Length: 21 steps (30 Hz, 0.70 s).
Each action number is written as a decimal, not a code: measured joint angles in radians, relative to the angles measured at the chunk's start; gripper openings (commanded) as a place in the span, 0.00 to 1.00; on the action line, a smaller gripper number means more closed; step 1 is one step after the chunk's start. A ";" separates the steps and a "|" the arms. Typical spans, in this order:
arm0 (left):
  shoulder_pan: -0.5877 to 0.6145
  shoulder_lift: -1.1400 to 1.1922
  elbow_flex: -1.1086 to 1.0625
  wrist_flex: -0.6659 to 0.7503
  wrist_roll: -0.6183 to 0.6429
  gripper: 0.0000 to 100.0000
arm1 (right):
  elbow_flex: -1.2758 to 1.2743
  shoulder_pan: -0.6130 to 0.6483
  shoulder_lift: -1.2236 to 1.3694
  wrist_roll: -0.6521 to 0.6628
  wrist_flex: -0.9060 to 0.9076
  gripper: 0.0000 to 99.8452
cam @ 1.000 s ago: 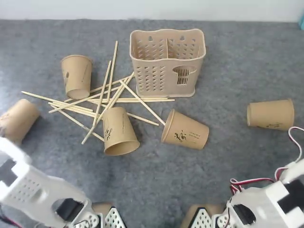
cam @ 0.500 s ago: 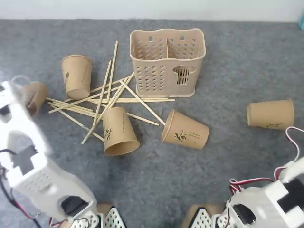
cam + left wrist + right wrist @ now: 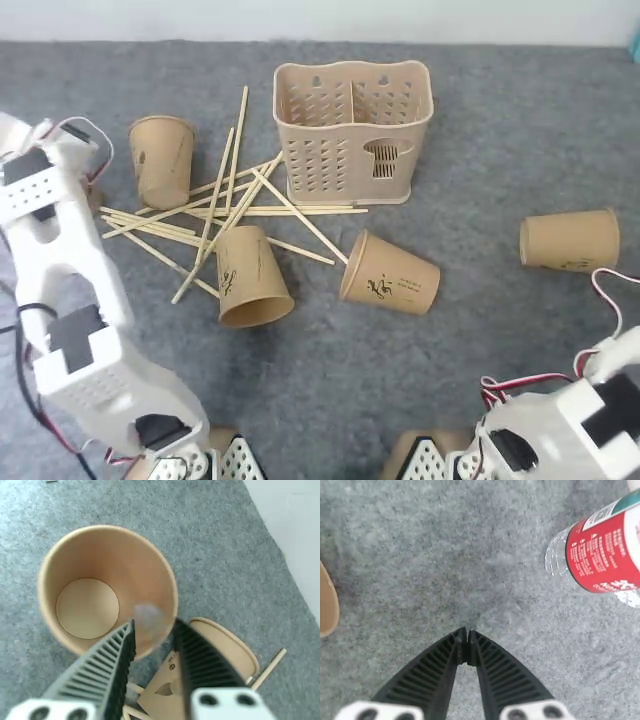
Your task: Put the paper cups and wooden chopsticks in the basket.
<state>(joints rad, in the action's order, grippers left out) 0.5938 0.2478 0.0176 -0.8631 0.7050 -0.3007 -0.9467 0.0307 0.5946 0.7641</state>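
My left gripper (image 3: 152,630) is opening over the rim of a paper cup (image 3: 100,585); the cup's open mouth faces the camera. In the high view the left arm (image 3: 55,230) stretches along the left edge and covers that cup. The beige basket (image 3: 352,68) stands at the back centre. A cup (image 3: 162,158) on its side is beside the arm's end, and other cups (image 3: 250,275) (image 3: 390,273) (image 3: 570,240) lie on their sides. Several chopsticks (image 3: 230,205) are scattered left of the basket. My right gripper (image 3: 467,647) is shut over bare carpet.
Grey carpet covers the table. A plastic bottle with a red label (image 3: 600,550) lies near the right gripper, and a cup's edge (image 3: 326,605) shows beside it. The right arm's base (image 3: 570,430) sits at the front right corner.
The left arm swung from the front left corner toward the back, and the cup that lay at the far left shifted toward the next cup. The right arm stayed put.
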 measured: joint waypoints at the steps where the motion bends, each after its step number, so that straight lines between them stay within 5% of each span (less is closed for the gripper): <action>1: 0.000 0.000 0.000 0.000 0.000 0.27 | 0.000 0.000 0.000 0.000 0.000 0.01; 16: 0.002 -0.092 0.000 0.000 -0.002 0.27 | 0.000 0.003 0.000 -0.011 0.000 0.01; 21: -0.021 -0.144 0.057 -0.084 -0.129 0.27 | 0.000 0.003 0.000 -0.011 0.000 0.01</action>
<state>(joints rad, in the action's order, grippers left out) 0.5723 0.1036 0.0744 -0.9475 0.5762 -0.3007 -0.9436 0.0307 0.5838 0.7641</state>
